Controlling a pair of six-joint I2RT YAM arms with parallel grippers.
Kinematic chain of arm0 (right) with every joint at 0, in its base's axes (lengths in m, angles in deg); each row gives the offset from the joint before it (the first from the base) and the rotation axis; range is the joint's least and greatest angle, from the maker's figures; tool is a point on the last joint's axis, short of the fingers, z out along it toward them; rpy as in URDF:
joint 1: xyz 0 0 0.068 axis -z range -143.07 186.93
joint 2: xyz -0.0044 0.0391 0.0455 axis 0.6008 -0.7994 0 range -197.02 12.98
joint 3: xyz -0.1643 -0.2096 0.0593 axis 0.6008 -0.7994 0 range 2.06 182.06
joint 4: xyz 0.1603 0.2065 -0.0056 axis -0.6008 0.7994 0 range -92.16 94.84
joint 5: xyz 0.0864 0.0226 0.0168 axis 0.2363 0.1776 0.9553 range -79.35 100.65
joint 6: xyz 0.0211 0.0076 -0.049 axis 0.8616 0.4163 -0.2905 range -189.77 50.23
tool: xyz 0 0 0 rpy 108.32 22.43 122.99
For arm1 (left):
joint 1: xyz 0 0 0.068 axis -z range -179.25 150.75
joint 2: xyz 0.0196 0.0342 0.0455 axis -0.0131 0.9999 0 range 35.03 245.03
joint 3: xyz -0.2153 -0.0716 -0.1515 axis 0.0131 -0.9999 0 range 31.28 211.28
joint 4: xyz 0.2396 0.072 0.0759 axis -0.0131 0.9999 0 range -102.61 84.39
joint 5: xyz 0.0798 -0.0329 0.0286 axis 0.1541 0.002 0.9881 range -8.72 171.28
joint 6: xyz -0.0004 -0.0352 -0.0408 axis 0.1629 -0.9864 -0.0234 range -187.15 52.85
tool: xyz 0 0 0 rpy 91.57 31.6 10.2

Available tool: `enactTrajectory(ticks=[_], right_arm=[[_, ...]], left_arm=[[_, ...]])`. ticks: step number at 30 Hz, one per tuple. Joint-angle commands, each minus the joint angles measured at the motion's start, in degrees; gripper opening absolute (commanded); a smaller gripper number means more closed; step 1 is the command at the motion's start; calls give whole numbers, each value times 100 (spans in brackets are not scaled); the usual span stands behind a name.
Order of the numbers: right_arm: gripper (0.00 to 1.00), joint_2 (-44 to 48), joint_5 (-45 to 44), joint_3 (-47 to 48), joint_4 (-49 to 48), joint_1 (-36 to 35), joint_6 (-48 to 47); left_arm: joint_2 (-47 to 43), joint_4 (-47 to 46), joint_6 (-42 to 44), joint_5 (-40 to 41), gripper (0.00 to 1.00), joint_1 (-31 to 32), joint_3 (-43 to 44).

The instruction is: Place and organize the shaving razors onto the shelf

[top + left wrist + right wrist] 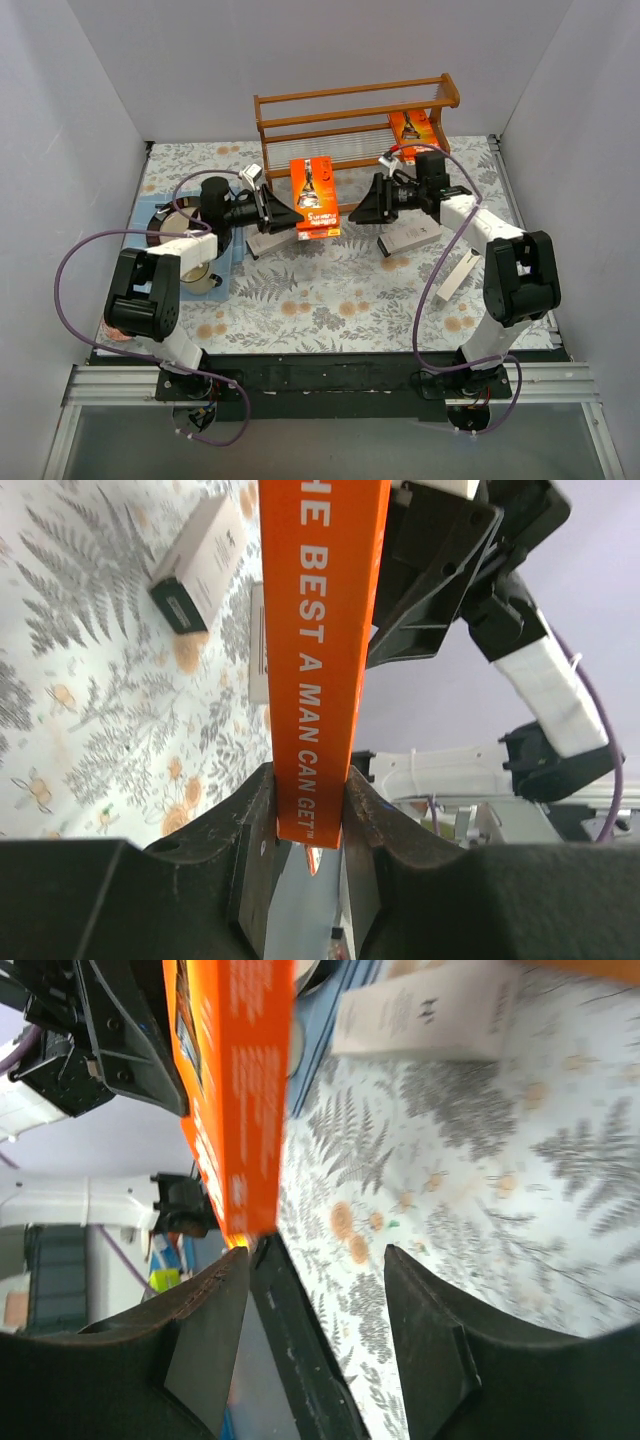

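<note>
My left gripper [290,212] is shut on a bright-orange razor pack [315,198] and holds it upright above the table, in front of the wooden shelf [300,100]. In the left wrist view the pack's edge [325,660] sits between the jaws of the left gripper [307,800]. My right gripper [362,208] is open and empty just right of that pack. In the right wrist view the pack [235,1090] hangs just off the left finger of the right gripper [320,1290]. A second orange pack [412,128] stands on the shelf's right end. White boxes lie on the table [410,237], [455,277], [268,243].
A cream mug [195,277] and a dark round plate [160,222] sit at the left by the left arm. The floral cloth [320,300] covers the table. White walls close in the left, right and back. One white box [425,1010] shows in the right wrist view.
</note>
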State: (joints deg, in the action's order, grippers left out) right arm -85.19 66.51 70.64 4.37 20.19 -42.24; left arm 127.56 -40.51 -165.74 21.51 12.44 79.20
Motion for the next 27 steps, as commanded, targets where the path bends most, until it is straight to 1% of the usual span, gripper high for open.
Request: enactTrajectory(ticks=[1, 3, 7, 10, 13, 18, 24, 25, 26, 27], right_arm=[[64, 254, -171, 60, 262, 363, -292], [64, 298, -189, -28, 183, 390, -275], [64, 395, -215, -292, -11, 390, -222], [64, 465, -242, -468, -46, 390, -213], [64, 501, -268, -573, -37, 399, -222], [64, 457, -321, -565, -20, 399, -257], [64, 404, -347, -512, -20, 399, -274], [64, 395, -347, -468, -20, 399, -274], [64, 386, -330, -451, -54, 399, -274], [64, 386, -304, -442, -63, 399, -292]], left_arm=[[335, -119, -301, -175, 0, -236, 630], [676, -67, -328, -245, 2, -280, 910], [1196, 205, -355, -421, 3, -403, 1762], [1487, 373, -284, -483, 2, -456, 2158], [1697, 696, -161, -404, 2, -518, 2510], [1917, 926, -73, -369, 4, -623, 2801], [2129, 1322, -3, -158, 13, -667, 3196], [2137, 1374, 6, -141, 15, -667, 3215], [2164, 1384, -3, -132, 19, -667, 3241], [2164, 1401, -11, -114, 20, -667, 3250]])
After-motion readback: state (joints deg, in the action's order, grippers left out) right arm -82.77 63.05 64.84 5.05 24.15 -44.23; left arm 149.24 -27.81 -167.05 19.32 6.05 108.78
